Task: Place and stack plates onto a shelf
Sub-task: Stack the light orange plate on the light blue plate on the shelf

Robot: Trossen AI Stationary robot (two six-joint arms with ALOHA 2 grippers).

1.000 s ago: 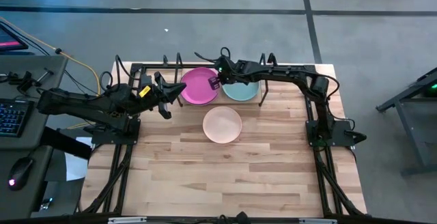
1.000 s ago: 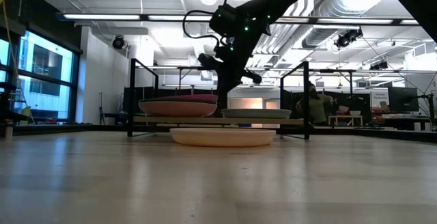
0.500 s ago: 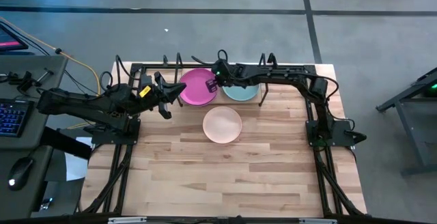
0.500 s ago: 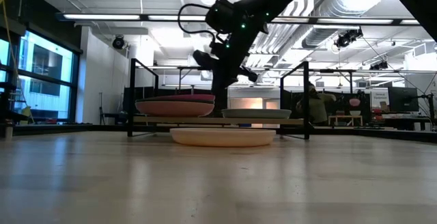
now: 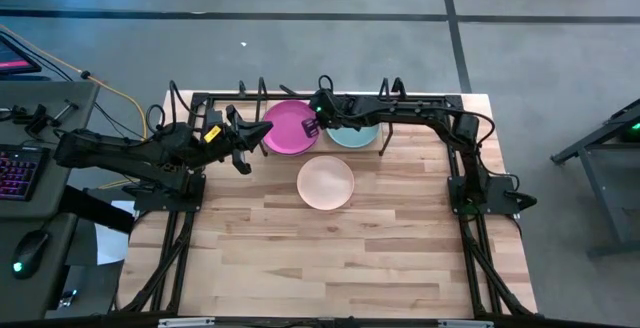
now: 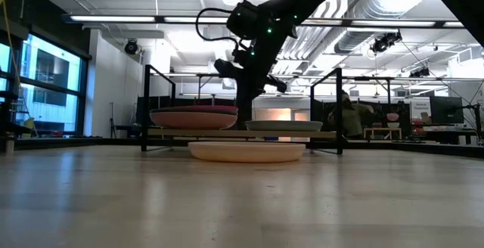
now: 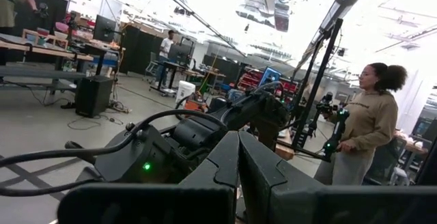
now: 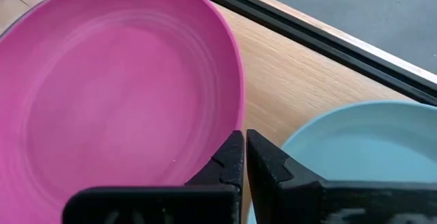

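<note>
The magenta plate (image 5: 285, 128) sits on the left half of the shelf (image 5: 262, 92), apparently on top of another plate that shows below it in the low view (image 6: 195, 119). The pale teal plate (image 5: 356, 134) sits on the shelf's right half. A pale cream-pink plate (image 5: 325, 182) lies flat on the table in front of the shelf. My right gripper (image 5: 314, 124) is shut at the magenta plate's right rim. My left gripper (image 5: 244, 150) is shut and waits beside the shelf's left end. I see no dark green plate. My right gripper pinches the magenta plate's right rim (image 8: 237, 118), the side facing the teal plate (image 8: 355, 149), between its two fingers. The fingers (image 8: 231, 157) come from above, slanting down from the table's right. The plate lies level on the stack on the shelf.
The larger black tubular frame (image 5: 195, 98) surrounds the table's far edge and sides. Bare wood (image 5: 330, 258) spreads across the near half of the table. A person (image 7: 360, 135) stands in the room beyond the table.
My right gripper has moved a little toward the table's left. The magenta plate has slid the same way along the shelf with it, away from the teal plate. The teal and cream-pink plates have stayed put.
</note>
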